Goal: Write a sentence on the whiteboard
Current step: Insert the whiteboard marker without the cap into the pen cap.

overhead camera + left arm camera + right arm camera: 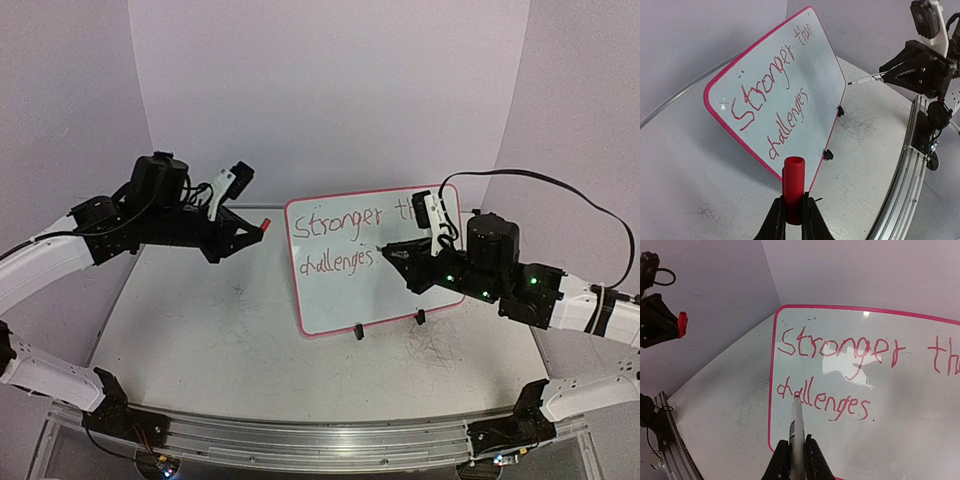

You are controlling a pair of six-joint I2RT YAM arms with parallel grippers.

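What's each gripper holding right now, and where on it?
Left gripper pinches the red cap at its lower end. Right gripper grips the marker by its barrel, tip forward.

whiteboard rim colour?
The whiteboard has a pink-red rim; it shows best in the left wrist view.

Your left arm (pixel 60 255) comes up from its base at 7 o'clock in the overhead view, bows out toward 9, and reaches inward with the wrist held level above the table. The left gripper (pixel 256 228) points to 3 o'clock, jaws pinched tight on a red cap (pixel 794 182) that juts past the fingertips. Your right arm (pixel 590 305) mirrors it from 5 o'clock, bowing toward 3. The right gripper (pixel 388 252) points to 9 o'clock, clamped on a marker (pixel 797 425), well apart from the left
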